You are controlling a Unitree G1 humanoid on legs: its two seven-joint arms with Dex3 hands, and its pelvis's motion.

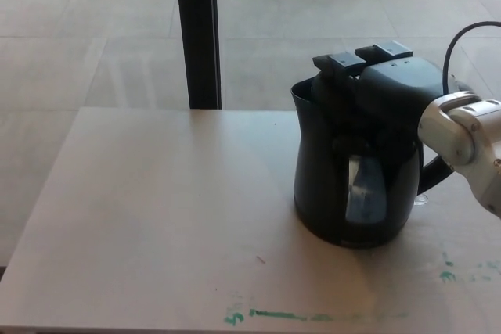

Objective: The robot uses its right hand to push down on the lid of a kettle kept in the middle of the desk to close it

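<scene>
A black post (196, 33) stood upright behind the far edge of the desk. Beyond it lay a pale tiled floor (94, 29). Green paint marks (274, 316) streaked the near edge of the surface.

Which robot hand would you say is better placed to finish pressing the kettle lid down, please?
The right robot hand: it already lies on top of the kettle, over the lid, with its arm entering from the right. The left robot hand is not in view.
</scene>
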